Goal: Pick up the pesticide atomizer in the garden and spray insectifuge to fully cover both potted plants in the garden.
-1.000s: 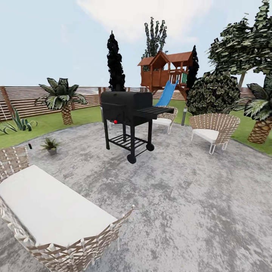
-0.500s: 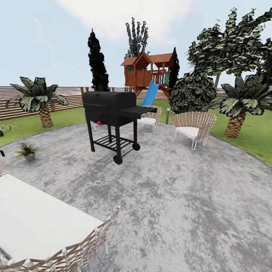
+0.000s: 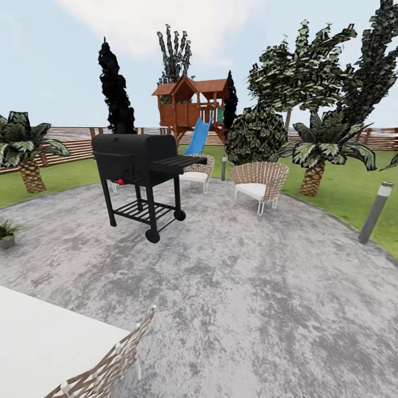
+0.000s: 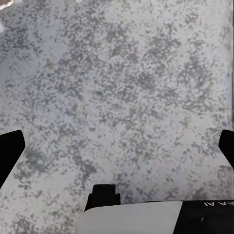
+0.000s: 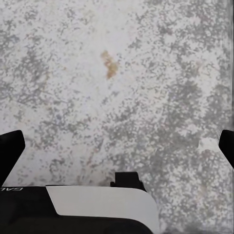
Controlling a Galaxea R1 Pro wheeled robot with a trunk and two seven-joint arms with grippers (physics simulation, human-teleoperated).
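One potted plant point(image 3: 6, 234), grey pot, sits at the far left edge of the round grey patio point(image 3: 249, 287). Black grill point(image 3: 141, 177) stands mid-patio toward its far side, wicker chair point(image 3: 258, 185) near the far edge just beside the lawn point(image 3: 342, 190). Grey bollard lamp point(image 3: 376, 211) at the right edge. Atomizer not spotted. Left gripper point(image 4: 117, 151) jaws wide, holding nothing, over bare paving; right gripper point(image 5: 117, 148) jaws wide too, holding nothing.
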